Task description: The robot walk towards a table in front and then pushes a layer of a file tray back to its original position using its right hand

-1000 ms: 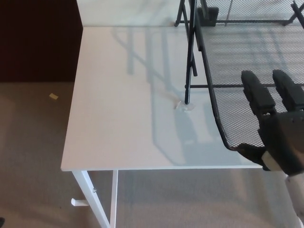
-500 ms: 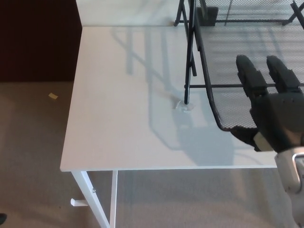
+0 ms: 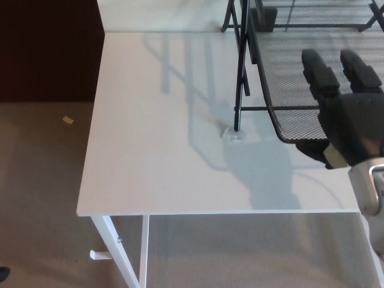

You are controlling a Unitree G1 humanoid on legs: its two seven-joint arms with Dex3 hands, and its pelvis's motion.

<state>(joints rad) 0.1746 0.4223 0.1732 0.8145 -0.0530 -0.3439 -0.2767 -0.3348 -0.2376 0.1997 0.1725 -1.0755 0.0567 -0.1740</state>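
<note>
Nearest: beige carpet floor, with the desk's white leg frame showing under the front edge; the front-left legs and part of a front-right leg are visible. One small yellowish scrap lies on the carpet left of the desk, too small to identify. White desk fills mid-frame, right edge cut off. Right hand comes in from the lower right, wrist partly out of frame; two thick fingers lie extended over the mesh, thumb below the front rim, so it is pinching or pressing on the front edge of the pulled-out tray layer — full closure cannot be confirmed, the palm hides the contact. That layer is black wire mesh, projecting toward the camera beyond the black file tray frame, right side cut off by the picture edge and the hand. One frame foot rests on the desk by a small clear smear. Further layers behind are cropped at the top, count unclear. Dark panel at far left. Left hand not visible.
</note>
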